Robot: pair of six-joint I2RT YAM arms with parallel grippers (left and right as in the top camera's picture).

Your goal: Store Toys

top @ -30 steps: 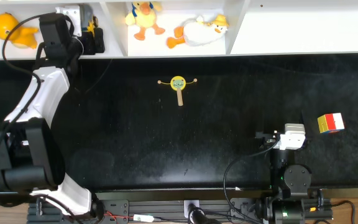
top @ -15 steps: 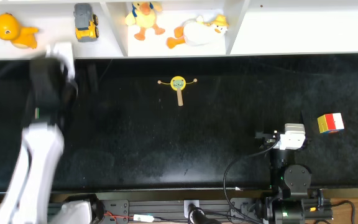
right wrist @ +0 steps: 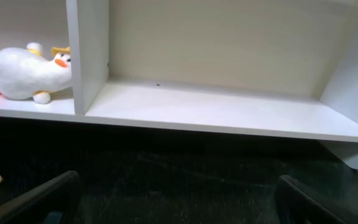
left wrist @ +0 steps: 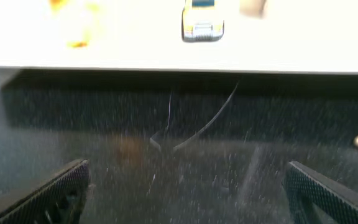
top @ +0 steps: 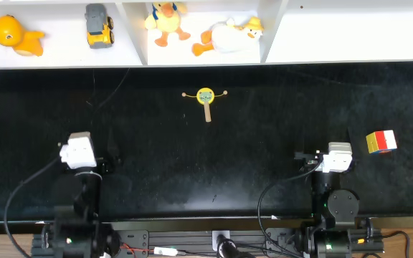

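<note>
Here, left claw and right claw gape wide; the rattle lies handle toward them.

Overhead; 2 raised, seemingly toward shelf

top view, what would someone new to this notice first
The white shelf along the far edge draws the eye: an orange duck and a toy truck sit in its left compartment, a yellow plush duck and a white plush duck in the middle one. On the black table two toys lie far apart, a small yellow hand drum near the middle and a coloured cube at the right.
</note>
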